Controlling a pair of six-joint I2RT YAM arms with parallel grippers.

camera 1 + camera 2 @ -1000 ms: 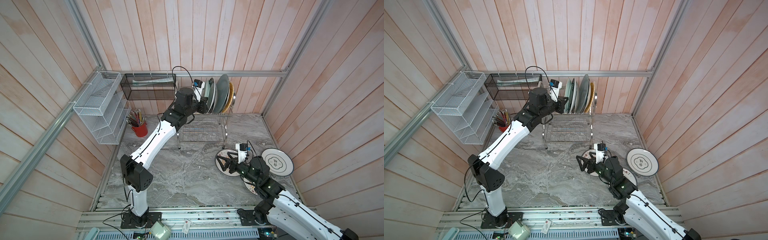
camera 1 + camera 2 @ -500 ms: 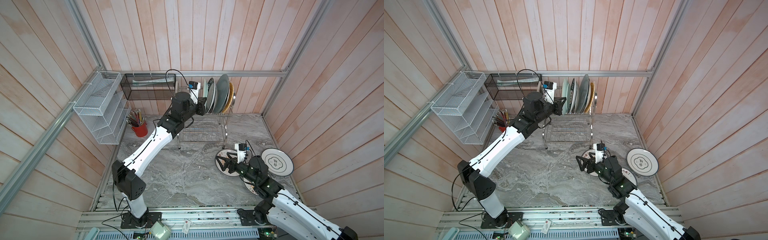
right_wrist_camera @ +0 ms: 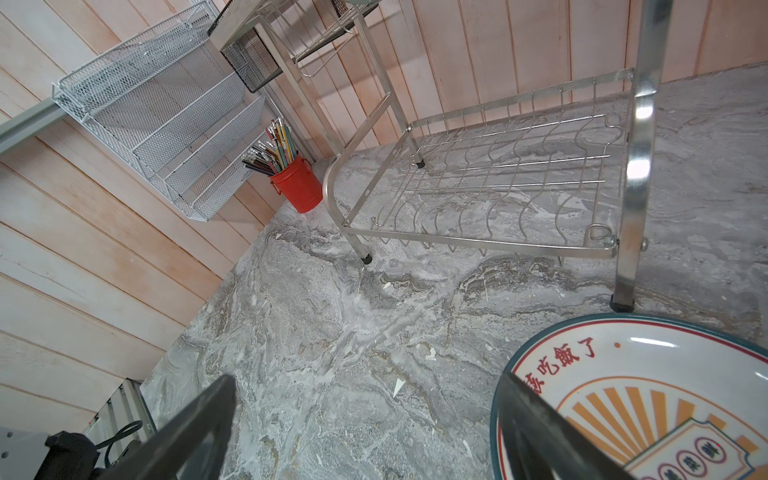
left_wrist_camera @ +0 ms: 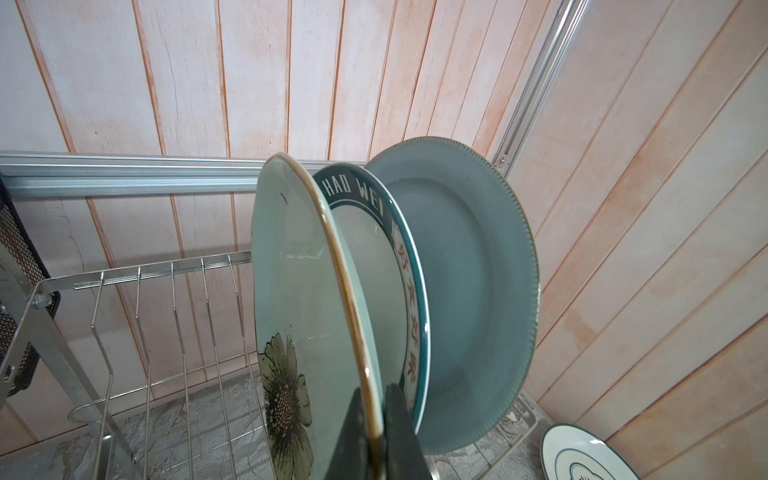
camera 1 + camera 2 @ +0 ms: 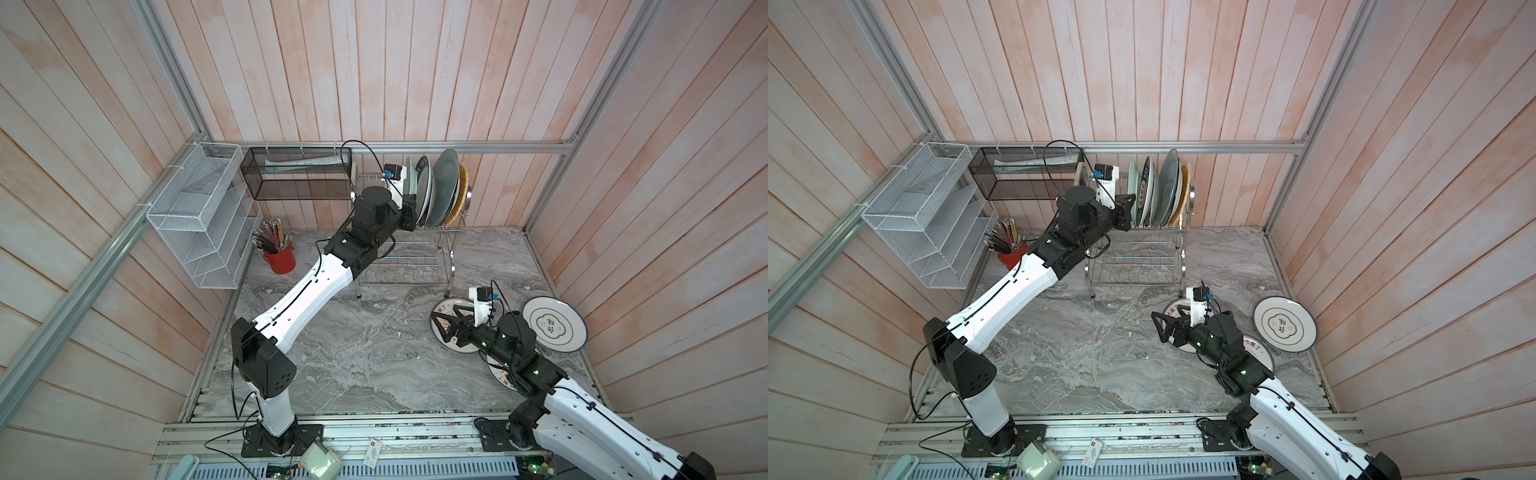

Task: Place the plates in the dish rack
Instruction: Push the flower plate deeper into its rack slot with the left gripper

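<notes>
Our left gripper (image 4: pixel 376 432) is clamping the rim of the mint plate (image 4: pixel 291 291), which we are standing upright in the upper tier of the dish rack (image 4: pixel 137 274), just beside the green-lettered plate (image 4: pixel 370 266). We are judging this to be the seating step. Next we are looking to part the jaws and back straight out without nudging the neighbours. Our right gripper (image 3: pixel 365 386) is hovering, jaws wide apart, over the edge of the orange-sunburst plate (image 3: pixel 644 374), which is lying flat on the grey marble tabletop (image 5: pixel 353 353). A blue-ring plate (image 5: pixel 555 324) is waiting nearby. Pale plank walls (image 5: pixel 374 70) are enclosing us.
</notes>
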